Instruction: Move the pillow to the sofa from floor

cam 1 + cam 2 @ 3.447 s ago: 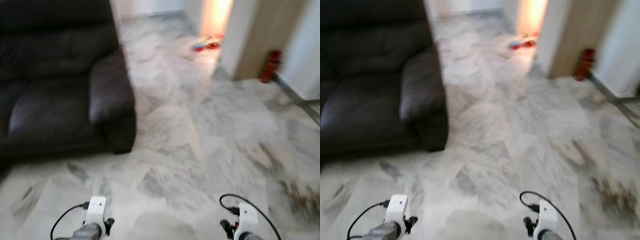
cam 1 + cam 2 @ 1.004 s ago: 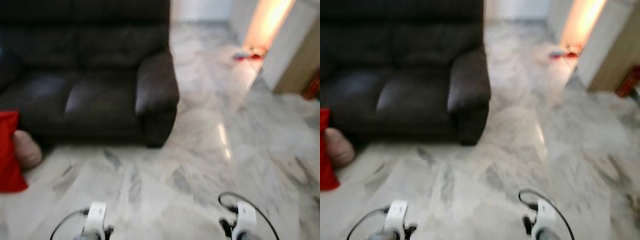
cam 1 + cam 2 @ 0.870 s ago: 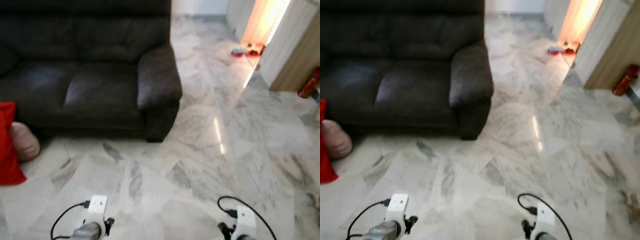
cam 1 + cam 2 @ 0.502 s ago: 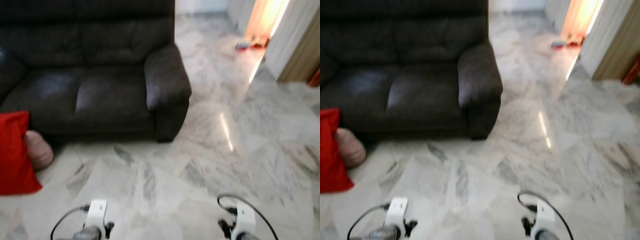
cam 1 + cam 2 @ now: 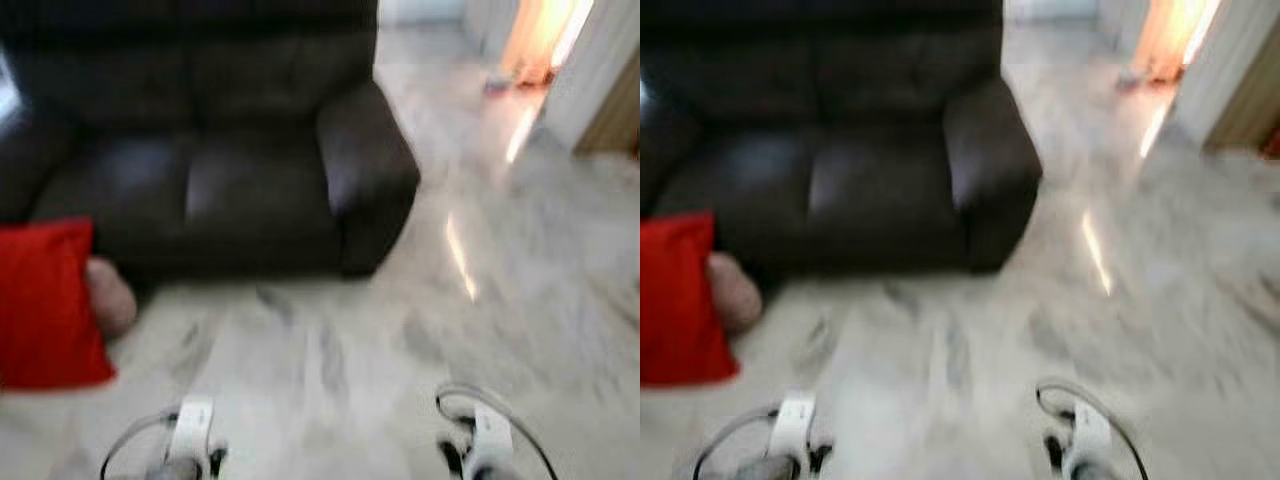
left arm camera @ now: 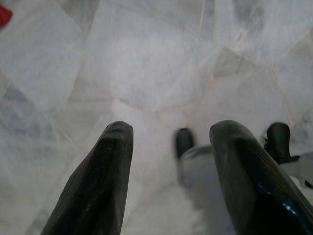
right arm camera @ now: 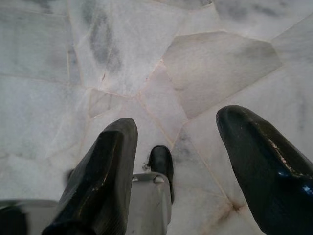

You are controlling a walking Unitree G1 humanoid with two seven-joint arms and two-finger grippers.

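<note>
lying on the marble floor (image 5: 400, 330), the red pillow (image 5: 45, 305) leans by the dark sofa (image 5: 250, 170). left fingers (image 6: 105, 181) and right fingers (image 7: 105, 181) hang spread, holding nothing.

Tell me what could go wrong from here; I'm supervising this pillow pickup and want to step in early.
1. The red pillow leans at the sofa front with a pinkish cushion touching it; a grab may catch or drag the wrong one.
2. The head views are blurred, so aim may be poor.
3. Left gripper and right gripper hang open over bare marble floor, far from the pillow; reaching early would close on nothing.
</note>
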